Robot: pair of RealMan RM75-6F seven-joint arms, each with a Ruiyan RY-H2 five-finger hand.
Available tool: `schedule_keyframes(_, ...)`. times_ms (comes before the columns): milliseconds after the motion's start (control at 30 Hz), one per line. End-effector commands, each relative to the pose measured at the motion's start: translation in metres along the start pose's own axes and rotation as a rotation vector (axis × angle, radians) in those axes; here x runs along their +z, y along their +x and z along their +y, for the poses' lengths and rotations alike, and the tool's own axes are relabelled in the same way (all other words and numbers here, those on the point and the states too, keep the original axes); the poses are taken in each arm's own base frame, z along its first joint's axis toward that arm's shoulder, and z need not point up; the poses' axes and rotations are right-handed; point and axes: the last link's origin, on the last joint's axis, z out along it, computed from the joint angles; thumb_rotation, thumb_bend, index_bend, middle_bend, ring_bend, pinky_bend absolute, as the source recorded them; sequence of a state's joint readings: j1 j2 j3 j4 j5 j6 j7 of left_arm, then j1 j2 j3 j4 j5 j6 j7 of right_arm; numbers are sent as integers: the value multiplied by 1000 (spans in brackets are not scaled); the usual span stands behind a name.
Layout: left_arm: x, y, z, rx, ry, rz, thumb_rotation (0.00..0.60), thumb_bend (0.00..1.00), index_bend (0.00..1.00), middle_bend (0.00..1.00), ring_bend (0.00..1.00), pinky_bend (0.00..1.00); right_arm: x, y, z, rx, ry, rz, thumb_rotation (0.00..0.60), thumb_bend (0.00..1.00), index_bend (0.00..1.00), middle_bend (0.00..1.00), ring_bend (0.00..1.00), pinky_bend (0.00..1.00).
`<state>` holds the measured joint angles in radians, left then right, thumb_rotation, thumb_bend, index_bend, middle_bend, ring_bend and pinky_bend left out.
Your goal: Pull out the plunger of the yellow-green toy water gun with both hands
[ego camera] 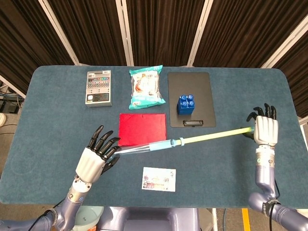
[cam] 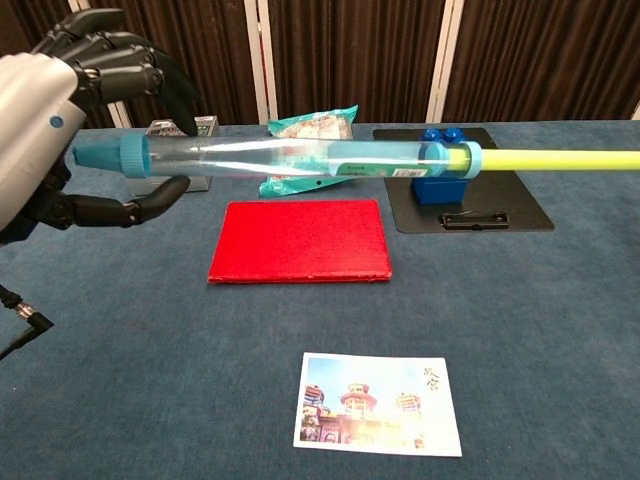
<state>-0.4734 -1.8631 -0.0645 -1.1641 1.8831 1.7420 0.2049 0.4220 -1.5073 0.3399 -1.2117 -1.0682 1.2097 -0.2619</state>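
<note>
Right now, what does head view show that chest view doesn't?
Head view only: the right hand gripping the end of the yellow-green plunger rod, and the whole grey calculator.

Chest view only: the teal nozzle cap of the clear barrel, close up.

Both: left hand holding the barrel, red rectangular mat, blue block, picture postcard.

Left hand [ego camera: 96, 156]: it is showing a smooth silver-grey back and black fingers [ego camera: 105, 143] made of short links.
Left hand mark: a small blue dot is sitting on the grey shell in the chest view [cam: 45, 125].
Right hand [ego camera: 265, 129]: it is wearing the same silver-grey back plate, with black fingers above it.
Wrists: a small round green-blue spot is showing on each grey wrist.
Arms: they are looking rounded and blue-grey below the hands.
Cable: a thin black one is hanging under the left hand.
</note>
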Motion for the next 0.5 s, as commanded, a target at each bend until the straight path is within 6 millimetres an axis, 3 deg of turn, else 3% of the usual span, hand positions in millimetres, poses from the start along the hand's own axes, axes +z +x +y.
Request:
schedule_keyframes(33, -1, -14, 3, -52, -30, -61, 600, 168, 153, 233, 159, 50, -9, -3, 6, -17, 11, -32, 600, 184, 235, 110, 2, 0)
schedule_keyframes(233, -14, -34, -8, -103, -17, -163, 600, 115, 56, 169, 126, 50, -26, -14, 19, -63, 14, -104, 600, 166, 59, 42, 0, 0)
schedule_keyframes(500, -34, -50, -30, -6, -4, -310, 600, 102, 47, 89, 58, 50, -47, -33, 30, -133, 34, -227, 600, 25, 0, 0, 0, 0)
